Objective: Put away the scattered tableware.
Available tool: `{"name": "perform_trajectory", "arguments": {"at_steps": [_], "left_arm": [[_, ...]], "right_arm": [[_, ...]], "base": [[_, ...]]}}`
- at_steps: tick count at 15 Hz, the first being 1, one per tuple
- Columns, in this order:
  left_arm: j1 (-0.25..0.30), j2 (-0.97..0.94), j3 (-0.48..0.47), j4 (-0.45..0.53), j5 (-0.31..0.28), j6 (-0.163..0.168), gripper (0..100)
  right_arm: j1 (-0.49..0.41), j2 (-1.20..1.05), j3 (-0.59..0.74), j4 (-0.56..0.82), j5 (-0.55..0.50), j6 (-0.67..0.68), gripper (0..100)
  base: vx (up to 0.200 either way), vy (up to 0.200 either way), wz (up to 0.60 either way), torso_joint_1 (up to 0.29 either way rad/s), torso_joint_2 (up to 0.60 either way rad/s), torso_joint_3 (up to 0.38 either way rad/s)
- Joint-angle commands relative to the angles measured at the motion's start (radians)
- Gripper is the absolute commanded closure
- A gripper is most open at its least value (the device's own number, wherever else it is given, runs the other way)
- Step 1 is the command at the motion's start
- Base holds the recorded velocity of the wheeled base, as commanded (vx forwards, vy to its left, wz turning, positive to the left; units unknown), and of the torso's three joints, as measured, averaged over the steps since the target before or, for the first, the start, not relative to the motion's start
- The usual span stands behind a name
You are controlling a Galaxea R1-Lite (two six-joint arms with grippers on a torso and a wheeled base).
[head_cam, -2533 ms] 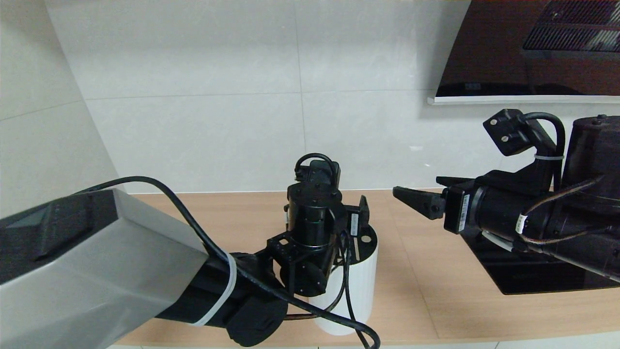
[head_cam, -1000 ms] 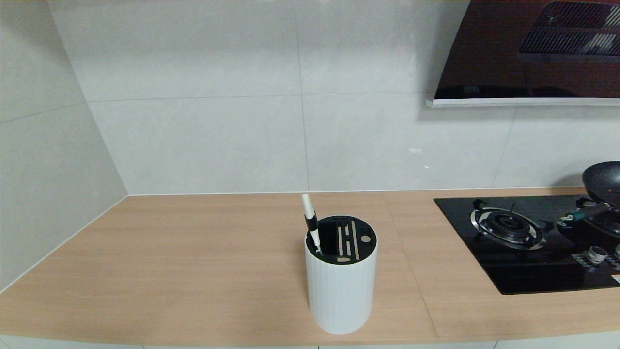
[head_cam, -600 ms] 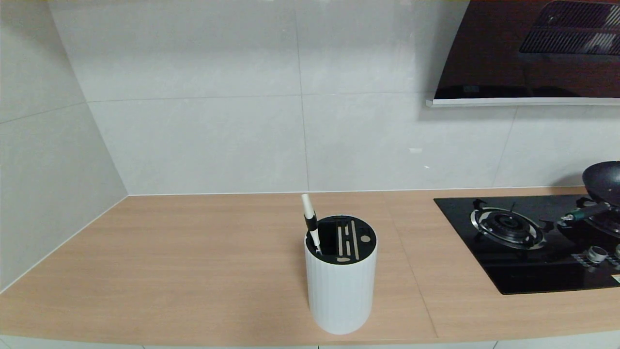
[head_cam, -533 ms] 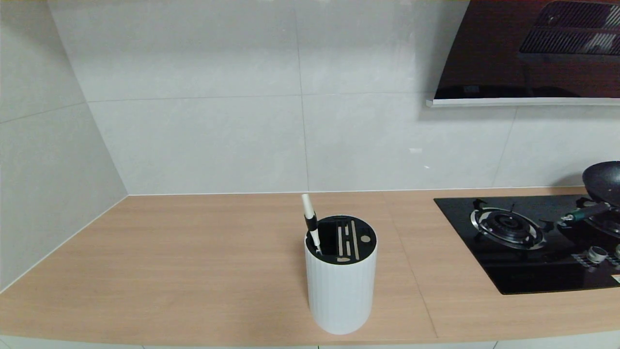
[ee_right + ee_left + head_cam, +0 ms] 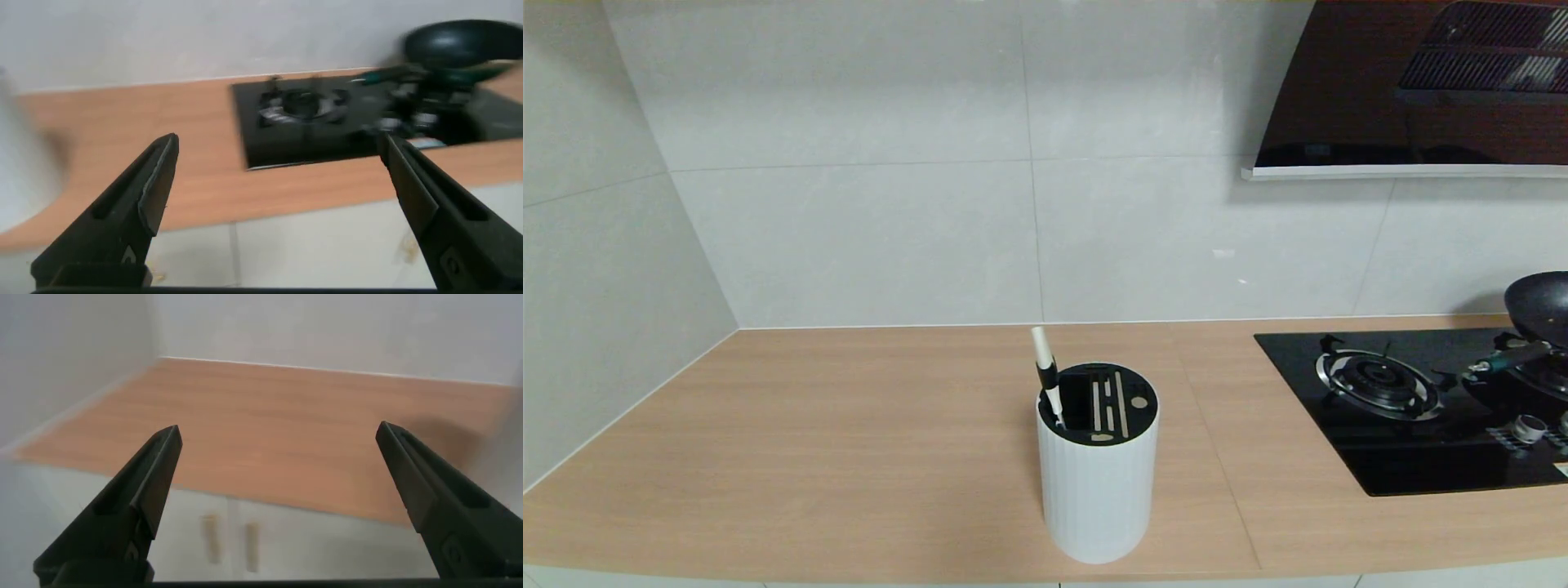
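A white ribbed utensil holder (image 5: 1098,482) with a black slotted top stands near the front edge of the wooden counter (image 5: 849,441). A white-and-black utensil handle (image 5: 1045,371) sticks up from its left side, leaning slightly. My left gripper (image 5: 278,498) is open with nothing between its fingers, held off the counter's front edge over the left stretch of wood. My right gripper (image 5: 278,204) is open and holds nothing, off the front edge facing the black stove (image 5: 327,122). The holder's white side (image 5: 20,155) shows blurred at that view's edge.
A black gas stove (image 5: 1413,408) lies at the right, with a dark pan (image 5: 1535,302) on its far burner. A dark range hood (image 5: 1421,82) hangs above it. Tiled walls close the back and the left. White cabinet doors (image 5: 245,539) lie below the counter edge.
Both arms, which stood over the counter 2.5 s ago, have pulled back out of the head view. The utensil now stands in the holder. Nothing has shifted during the last second.
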Motion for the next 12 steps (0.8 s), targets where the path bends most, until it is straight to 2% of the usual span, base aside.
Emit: {"name": "perform_trajectory", "arguments": {"at_steps": [1, 2, 3, 4, 7, 9, 12], "left_arm": [[-0.001, 0.000, 0.002, 0.001, -0.012, 0.002, 0], [-0.001, 0.000, 0.003, 0.002, -0.032, 0.018, 0], [-0.001, 0.000, 0.003, 0.025, -0.081, 0.045, 0], [-0.001, 0.000, 0.003, 0.033, -0.101, 0.071, 0], [-0.001, 0.000, 0.003, 0.033, -0.106, 0.101, 0], [-0.001, 0.000, 0.002, 0.031, -0.103, 0.030, 0], [-0.001, 0.000, 0.003, 0.030, -0.104, 0.052, 0]], "right_arm": [[0.002, 0.001, 0.004, 0.034, 0.045, 0.002, 0], [0.005, 0.001, 0.005, 0.022, 0.045, 0.001, 0], [0.005, 0.001, 0.005, 0.022, 0.045, 0.002, 0], [0.005, 0.001, 0.005, 0.022, 0.043, 0.007, 0], [0.005, 0.001, 0.005, 0.022, 0.045, 0.015, 0], [0.005, 0.001, 0.005, 0.022, 0.045, 0.015, 0], [0.005, 0.001, 0.005, 0.022, 0.045, 0.015, 0]], "base": [[0.000, 0.000, 0.00, 0.000, 0.00, 0.000], [0.000, 0.000, 0.00, 0.000, 0.00, 0.000], [0.000, 0.000, 0.00, 0.000, 0.00, 0.000], [0.000, 0.000, 0.00, 0.000, 0.00, 0.000], [0.000, 0.000, 0.00, 0.000, 0.00, 0.000], [0.000, 0.000, 0.00, 0.000, 0.00, 0.000], [0.000, 0.000, 0.00, 0.000, 0.00, 0.000]]}}
